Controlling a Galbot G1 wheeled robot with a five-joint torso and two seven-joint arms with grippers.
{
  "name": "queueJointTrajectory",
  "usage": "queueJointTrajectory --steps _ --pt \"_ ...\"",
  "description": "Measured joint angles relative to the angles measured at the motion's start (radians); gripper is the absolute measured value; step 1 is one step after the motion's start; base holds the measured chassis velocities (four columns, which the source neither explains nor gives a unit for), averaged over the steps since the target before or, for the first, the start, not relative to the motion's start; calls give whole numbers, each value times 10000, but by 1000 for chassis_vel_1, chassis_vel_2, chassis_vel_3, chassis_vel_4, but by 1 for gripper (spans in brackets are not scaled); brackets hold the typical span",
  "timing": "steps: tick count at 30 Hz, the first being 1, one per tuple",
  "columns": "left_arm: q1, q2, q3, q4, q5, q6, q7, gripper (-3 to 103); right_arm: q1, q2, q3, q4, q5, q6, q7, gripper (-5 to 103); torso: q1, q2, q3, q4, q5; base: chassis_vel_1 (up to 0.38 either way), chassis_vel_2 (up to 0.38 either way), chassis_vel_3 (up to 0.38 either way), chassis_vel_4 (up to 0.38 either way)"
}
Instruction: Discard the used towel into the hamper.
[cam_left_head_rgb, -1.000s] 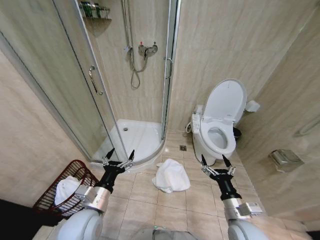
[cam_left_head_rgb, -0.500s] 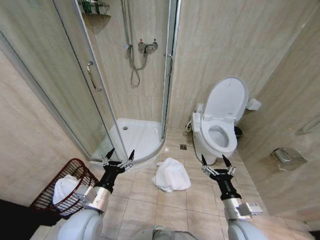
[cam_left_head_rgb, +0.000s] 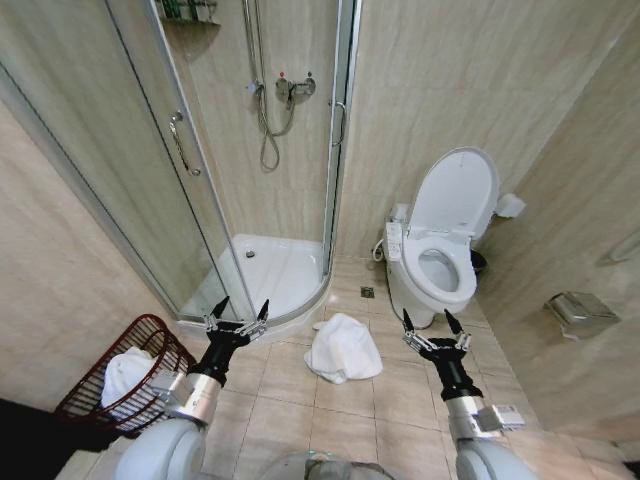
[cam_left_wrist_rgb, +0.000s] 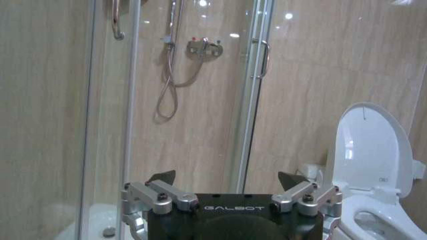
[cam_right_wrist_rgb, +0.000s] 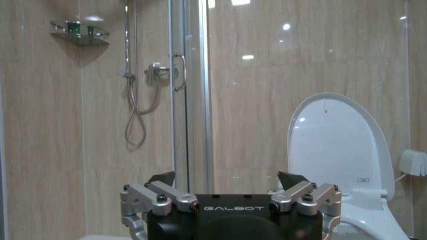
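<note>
The towel (cam_left_head_rgb: 343, 349) lies on the floor (cam_left_head_rgb: 380, 400) between shower (cam_left_head_rgb: 270, 270) at far left and toilet (cam_left_head_rgb: 440, 270) at right; the hamper (cam_left_head_rgb: 125, 375) stands near left.

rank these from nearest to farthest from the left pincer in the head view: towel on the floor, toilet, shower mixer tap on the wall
1. The towel on the floor, on the tiles just to the right of the left pincer.
2. The toilet, farther right, against the wall, lid up.
3. The shower mixer tap, high on the wall inside the shower stall, well beyond the pincer.
</note>
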Motion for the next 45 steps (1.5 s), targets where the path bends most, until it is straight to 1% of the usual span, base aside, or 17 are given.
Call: queueJointTrajectory --steps 9,11,20,23,32,34,35,45 --pt "0 0 0 0 0 0 0 100 0 0 0 0 0 0 0 100 -174 -381 -209 0 0 0 0 0 0" --pt "0 0 0 0 0 0 0 100 0 0 0 0 0 1 0 100 -236 -529 -295 0 0 0 0 0 0" --pt "0 0 0 0 0 0 0 100 0 0 0 0 0 0 0 100 -379 -861 -482 0 0 0 0 0 0" --pt "0 0 0 0 0 0 0 100 0 0 0 0 0 0 0 100 -461 -1052 -591 0 0 0 0 0 0" --pt "0 0 0 0 0 0 0 100 0 0 0 0 0 0 0 100 -611 -1383 -772 0 0 0 0 0 0" --pt "0 0 0 0 0 0 0 100 0 0 0 0 0 0 0 100 -670 -1523 -856 0 0 0 0 0 0" --pt "0 0 0 0 0 0 0 100 0 0 0 0 0 0 0 100 -670 -1523 -856 0 0 0 0 0 0" --pt "0 0 0 0 0 0 0 100 0 0 0 0 0 0 0 100 -865 -1988 -1123 0 0 0 0 0 0"
